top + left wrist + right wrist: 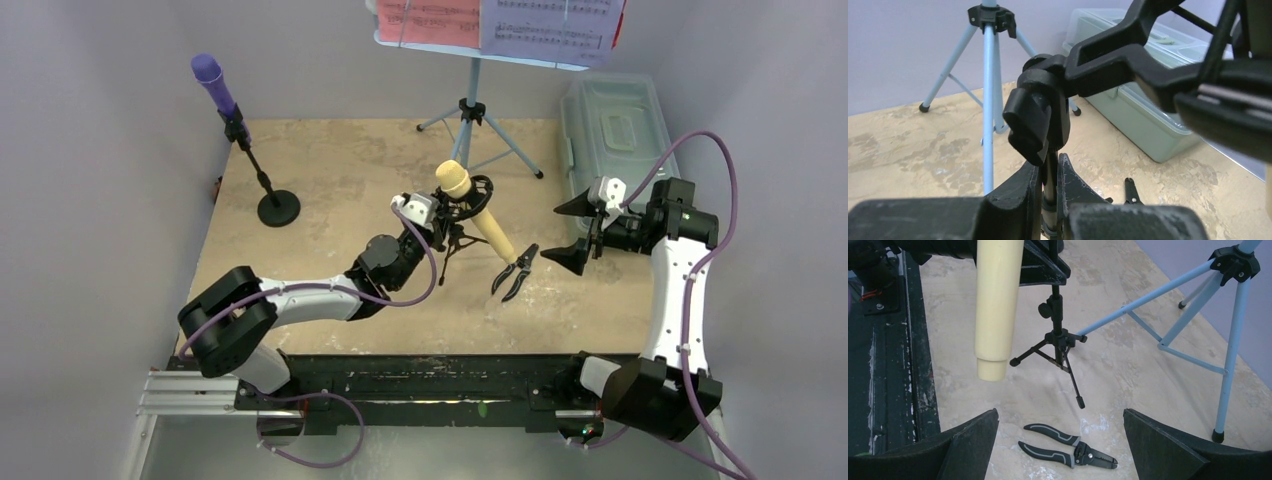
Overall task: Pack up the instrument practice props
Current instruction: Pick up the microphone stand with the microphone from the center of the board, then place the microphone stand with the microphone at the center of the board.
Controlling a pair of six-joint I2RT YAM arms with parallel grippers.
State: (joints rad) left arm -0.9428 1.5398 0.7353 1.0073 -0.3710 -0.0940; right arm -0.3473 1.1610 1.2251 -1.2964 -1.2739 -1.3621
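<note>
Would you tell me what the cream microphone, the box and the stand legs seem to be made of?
The cream microphone looks like smooth matte plastic: uniform colour, stepped end. The box is probably translucent plastic: hazy greenish walls, moulded lid. The stand legs seem painted metal tubes, thin and straight, though plastic is possible.

The left arm reaches high from its base at the near left toward the middle of the desk. The left gripper has its jaws pinched almost together on the thin stem of the black mic tripod. The right arm rises from its base at the near right with the forearm bent leftward, and the right gripper hangs above the desk, jaws spread wide and gripping nothing.
</note>
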